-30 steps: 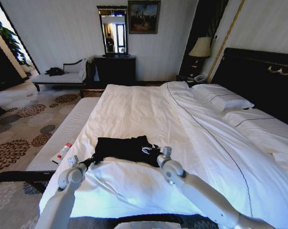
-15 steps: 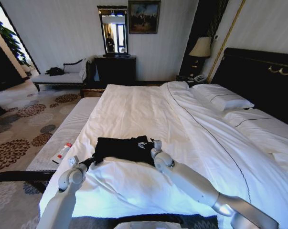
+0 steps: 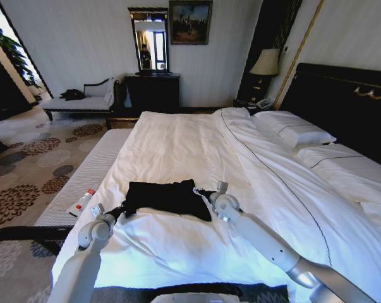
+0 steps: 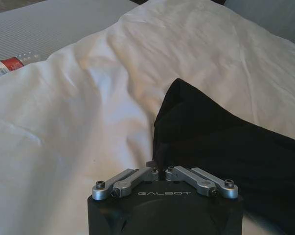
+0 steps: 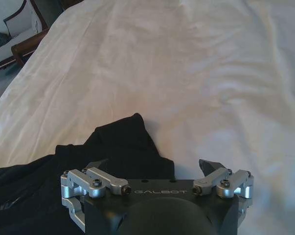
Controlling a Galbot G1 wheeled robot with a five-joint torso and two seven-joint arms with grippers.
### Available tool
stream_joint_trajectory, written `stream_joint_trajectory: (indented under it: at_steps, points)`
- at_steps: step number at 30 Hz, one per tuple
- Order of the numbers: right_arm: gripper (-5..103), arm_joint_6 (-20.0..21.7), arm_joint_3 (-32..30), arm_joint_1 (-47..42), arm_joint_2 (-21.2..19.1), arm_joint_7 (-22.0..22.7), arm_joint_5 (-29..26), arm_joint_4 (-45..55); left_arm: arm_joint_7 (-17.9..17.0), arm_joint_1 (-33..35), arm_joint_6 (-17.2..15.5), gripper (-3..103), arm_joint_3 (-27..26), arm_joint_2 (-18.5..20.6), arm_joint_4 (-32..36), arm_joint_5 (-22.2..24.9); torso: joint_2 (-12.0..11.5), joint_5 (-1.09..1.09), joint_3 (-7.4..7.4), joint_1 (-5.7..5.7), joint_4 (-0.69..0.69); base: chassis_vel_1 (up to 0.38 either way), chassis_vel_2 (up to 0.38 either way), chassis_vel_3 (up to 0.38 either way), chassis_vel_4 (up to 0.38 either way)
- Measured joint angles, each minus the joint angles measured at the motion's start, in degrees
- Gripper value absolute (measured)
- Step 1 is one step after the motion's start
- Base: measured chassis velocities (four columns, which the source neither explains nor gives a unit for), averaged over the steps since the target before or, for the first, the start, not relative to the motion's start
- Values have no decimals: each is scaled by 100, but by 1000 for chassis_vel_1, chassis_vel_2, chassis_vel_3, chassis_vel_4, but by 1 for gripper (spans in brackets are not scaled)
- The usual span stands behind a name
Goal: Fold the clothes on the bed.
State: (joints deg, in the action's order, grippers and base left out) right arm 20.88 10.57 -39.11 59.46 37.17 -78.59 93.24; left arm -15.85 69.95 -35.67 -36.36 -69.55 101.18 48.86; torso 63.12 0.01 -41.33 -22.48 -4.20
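The clothes (image 3: 165, 196), a black T-shirt, lie bunched into a compact rectangle on the white bed (image 3: 196, 142) near its foot. My left gripper (image 3: 121, 211) is at the shirt's left edge. In the left wrist view its fingers are drawn together at the left gripper (image 4: 158, 169), pinching the black cloth (image 4: 220, 147). My right gripper (image 3: 211, 191) hovers at the shirt's right edge. In the right wrist view the right gripper (image 5: 154, 167) stands open, one finger over the black cloth (image 5: 118, 142) and the other over bare sheet.
A grey bench (image 3: 92, 173) runs along the bed's left side with a red-capped bottle (image 3: 83, 200) on it. White pillows (image 3: 294, 132) and a dark headboard (image 3: 342, 101) lie to the right. A chaise (image 3: 83, 101) and a dresser (image 3: 152, 91) stand by the far wall.
My right gripper moved lower at the shirt's right edge, open and empty. The pale logo still shows on top. The left arm barely moved.
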Motion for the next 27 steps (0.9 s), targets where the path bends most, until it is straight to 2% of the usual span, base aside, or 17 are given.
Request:
stream_joint_trajectory:
  at_steps: [1,3,5,6,10,12,16,19,22,25,27]
  points:
    - [103,10,0,2,5,1,-2,0,0,6,-1,1,-3,5,0,-1,0,0,0,0,0,0,0,0,0]
    - [99,40,13,9,8,4,4,2,0,29,-4,1,-17,20,5,-2,0,-1,0,0,0,0,0,0,0]
    - [89,95,94,6,3,9,90,10,0,62,-6,1,-43,30,37,-2,0,-1,0,0,0,0,0,0,0]
    - [89,95,94,6,3,9,90,10,0,62,-6,1,-43,30,37,-2,0,-1,0,0,0,0,0,0,0]
    - [68,173,204,-17,11,52,234,59,-1,101,-7,1,-82,25,88,-2,0,-1,0,0,-1,0,0,0,0]
    - [68,185,218,-18,12,58,259,60,-2,108,-8,1,-88,22,98,-2,0,-1,0,0,0,0,0,0,0]
    - [45,206,235,-4,-8,68,331,76,-6,132,-8,1,-105,15,135,-2,0,-1,0,0,0,0,0,0,0]
    - [41,218,235,-5,-28,70,344,106,-10,143,-8,1,-110,15,155,-2,0,-1,0,0,0,0,0,0,0]
    - [24,244,233,-38,-52,72,346,175,-16,150,-8,1,-113,15,178,-2,0,-1,0,0,0,0,0,0,0]
    - [19,263,228,-74,-67,66,343,239,-20,151,-9,1,-113,16,185,-2,0,-1,0,0,0,0,0,0,0]
    - [8,270,220,-104,-82,49,343,300,-23,151,-10,1,-113,19,186,-2,0,-1,0,0,0,0,0,0,0]
